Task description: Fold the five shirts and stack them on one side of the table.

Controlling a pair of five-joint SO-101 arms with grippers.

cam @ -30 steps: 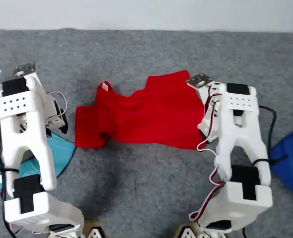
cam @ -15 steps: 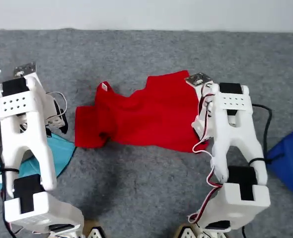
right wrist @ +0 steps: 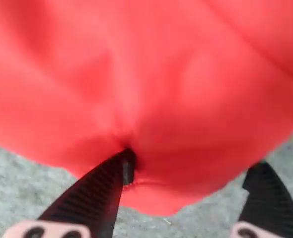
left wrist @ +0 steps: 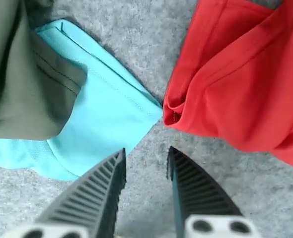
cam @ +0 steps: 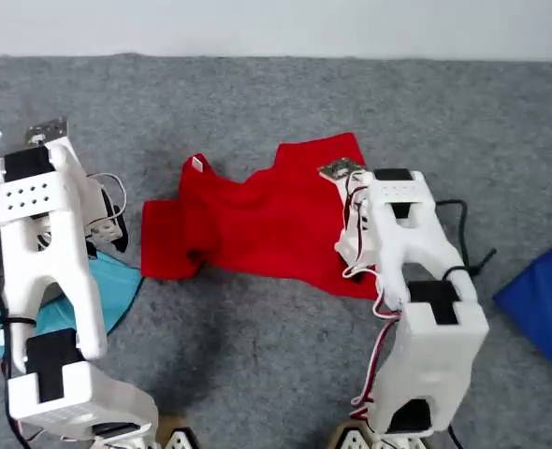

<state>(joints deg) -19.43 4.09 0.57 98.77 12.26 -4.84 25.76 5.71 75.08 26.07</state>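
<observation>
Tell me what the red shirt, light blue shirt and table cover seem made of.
The red shirt: soft matte knit, likely cotton jersey; it slumps into rounded folds. The light blue shirt: thin smooth fabric, perhaps synthetic; flat, crisp seams. The table cover: grey felt or low carpet; fuzzy flecked nap.

- The table point(cam: 257, 103) is spread from edge to edge with a grey covering point(cam: 210, 355), felt-like and faintly mottled; close up, its nap looks coarse and flecked with paler fibres
- Along the far edge runs a pale wall point(cam: 276, 26), plain and off-white; it meets the grey in a straight, slightly fuzzy line
- The light is soft and even, falling from above; what shadows lie on the grey are faint and blurred at their edges
</observation>
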